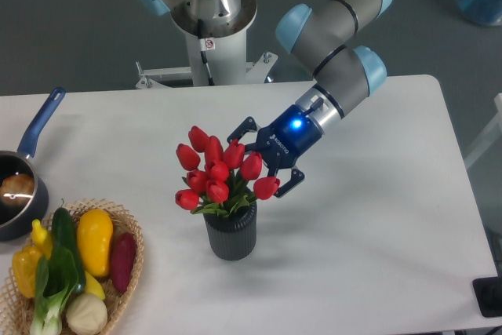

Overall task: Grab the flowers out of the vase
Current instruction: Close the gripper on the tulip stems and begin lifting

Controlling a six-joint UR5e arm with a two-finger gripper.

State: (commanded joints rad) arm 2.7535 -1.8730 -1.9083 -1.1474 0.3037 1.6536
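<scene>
Camera view from above the table shows, nearest to me at the left corner, a woven basket (133,260) with vegetables (94,242) inside: yellow ones, a dark green one, a purple one and a pale round one. A little behind it, at the left edge, stands a dark saucepan (16,221) with a blue handle, and something light brown lies in it.

Near the middle of the white table (376,256) stands the vase (231,234), dark grey with upright ribs. The flowers (216,174), red tulip buds with green leaves, are in the vase and spread wider than its mouth.

Just behind and to the right of the buds is the gripper (255,164). Its black fingers (290,186) are spread apart, one above and one below the right side of the bunch, and some buds lie between them. I cannot tell if the fingers touch the buds. A blue light shines on the wrist, and beside it is small white lettering, too small to read.

Farther back is the arm's base (210,13); it has a small sticker that I cannot read.
</scene>
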